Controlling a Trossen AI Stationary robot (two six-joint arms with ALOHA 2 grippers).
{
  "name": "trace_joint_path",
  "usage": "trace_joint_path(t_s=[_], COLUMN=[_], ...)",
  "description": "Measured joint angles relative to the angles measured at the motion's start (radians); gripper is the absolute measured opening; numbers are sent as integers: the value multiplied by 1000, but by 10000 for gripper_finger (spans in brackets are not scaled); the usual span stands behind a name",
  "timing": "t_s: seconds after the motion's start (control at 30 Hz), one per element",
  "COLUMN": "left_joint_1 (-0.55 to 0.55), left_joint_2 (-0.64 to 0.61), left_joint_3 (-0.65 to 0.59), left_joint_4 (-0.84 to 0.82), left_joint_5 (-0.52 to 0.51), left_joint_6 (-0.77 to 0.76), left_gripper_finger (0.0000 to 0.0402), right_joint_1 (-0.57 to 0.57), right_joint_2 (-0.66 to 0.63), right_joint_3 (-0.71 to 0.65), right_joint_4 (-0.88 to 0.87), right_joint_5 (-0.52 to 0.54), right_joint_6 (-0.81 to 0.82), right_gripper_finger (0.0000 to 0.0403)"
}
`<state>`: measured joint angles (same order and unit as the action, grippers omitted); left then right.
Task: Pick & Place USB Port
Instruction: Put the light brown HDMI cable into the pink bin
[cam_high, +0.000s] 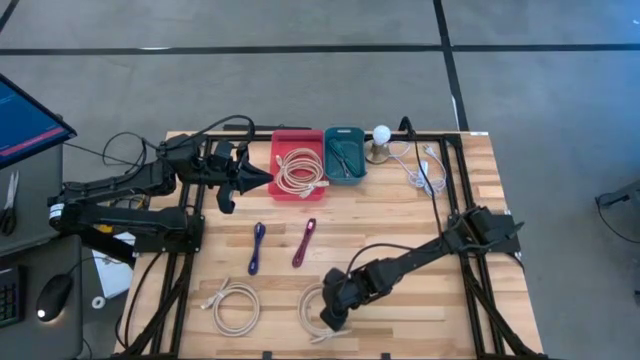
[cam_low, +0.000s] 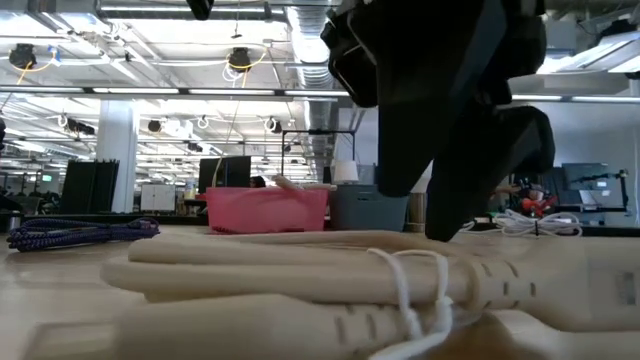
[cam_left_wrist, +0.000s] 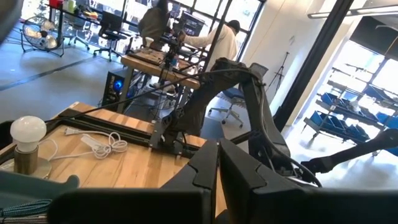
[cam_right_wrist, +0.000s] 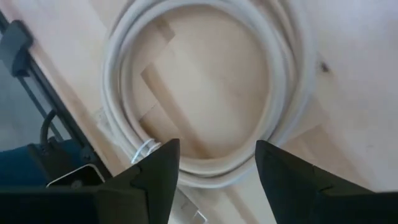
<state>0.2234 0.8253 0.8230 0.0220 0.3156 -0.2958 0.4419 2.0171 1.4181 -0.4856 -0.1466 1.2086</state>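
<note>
Cream cable coil (cam_high: 318, 308) near desk's front edge; my right gripper (cam_high: 333, 313) over it, fingers open. I'd straddle one strand before closing. Left gripper (cam_high: 262, 178) shut, by red bin (cam_high: 282, 160).

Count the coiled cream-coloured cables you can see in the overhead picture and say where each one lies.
3: one in the red bin, one on the table's near-left, one beneath the open right gripper. Others may be hidden.

A white bulb lamp (cam_high: 381, 136) stands on the bench (cam_high: 400, 230) just beside the teal bin (cam_high: 344, 153); a monitor (cam_high: 25, 120) sits well away from it.
</note>
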Motion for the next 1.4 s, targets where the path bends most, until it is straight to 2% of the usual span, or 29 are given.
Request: trace_joint_path(t_s=[0.2,0.5,0.87,1.4], left_joint_1=[0,0,0,0], left_joint_2=[0,0,0,0], left_joint_3=[0,0,0,0], left_joint_4=[0,0,-3,-4], left_joint_5=[0,0,0,0], left_joint_6=[0,0,0,7], left_gripper_finger=[16,16,16,16], right_joint_1=[-15,-27,-88,-151], right_joint_2=[-6,-8,-8,-8], right_joint_3=[0,0,0,0], right_joint_4=[-4,3,1,-51], right_joint_5=[3,-167,-267,-299], right_joint_6=[-3,-41,-92,-195], right_gripper_finger=[190,173,162,149])
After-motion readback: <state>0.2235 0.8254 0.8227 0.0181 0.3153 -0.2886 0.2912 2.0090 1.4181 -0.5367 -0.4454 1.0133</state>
